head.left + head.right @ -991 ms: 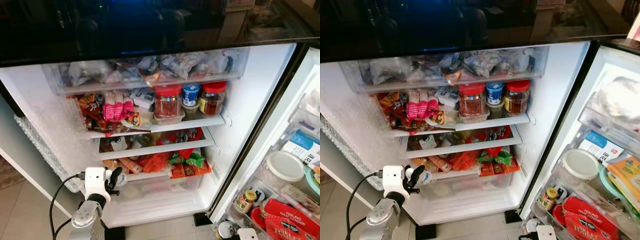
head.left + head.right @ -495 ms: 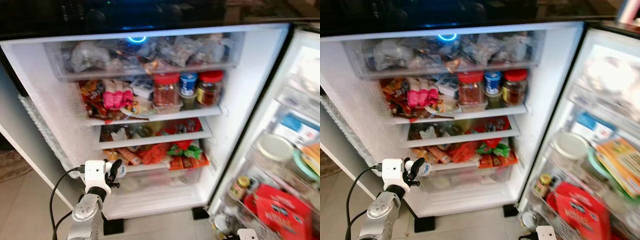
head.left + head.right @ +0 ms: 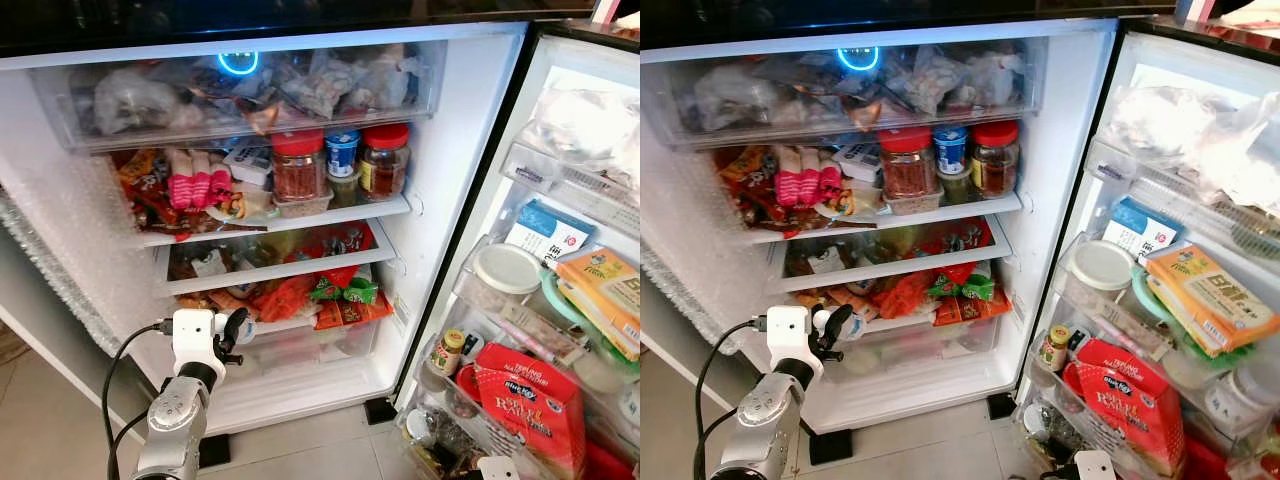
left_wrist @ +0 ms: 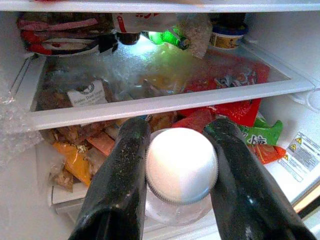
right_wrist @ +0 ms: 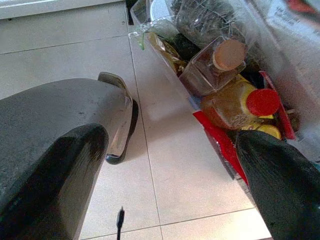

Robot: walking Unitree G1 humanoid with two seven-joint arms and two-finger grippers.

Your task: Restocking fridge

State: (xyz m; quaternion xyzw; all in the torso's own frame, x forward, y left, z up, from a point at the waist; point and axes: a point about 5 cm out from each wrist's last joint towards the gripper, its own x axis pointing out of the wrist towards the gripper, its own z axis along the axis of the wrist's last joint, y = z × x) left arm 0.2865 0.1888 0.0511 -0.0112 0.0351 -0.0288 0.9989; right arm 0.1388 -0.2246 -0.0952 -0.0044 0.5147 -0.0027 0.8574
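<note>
Left hand (image 3: pixel 236 333) at lower left of the frame, two black fingers (image 4: pixel 120 185) pinching a clear jar with a white lid (image 4: pixel 181 166), jar held before the open fridge's (image 3: pixel 450 160) lower shelf (image 4: pixel 165 102), right hand (image 5: pixel 165 165) spread wide above the floor (image 5: pixel 165 170).

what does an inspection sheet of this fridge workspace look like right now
surface: open fridge, shelves packed; tiled floor below
job's things: white-capped clear jar held by the left gripper, in front of the lower shelves
clutter: red-lidded jars and a blue-lidded tub on the upper shelf; red and green packets lower down; door racks full of boxes, bottles and a red bag
grippers: left gripper shut on the jar; right gripper open, low over the floor beside the door's bottom rack
cables: black cable looping from the left wrist
surroundings: nothing seen
</note>
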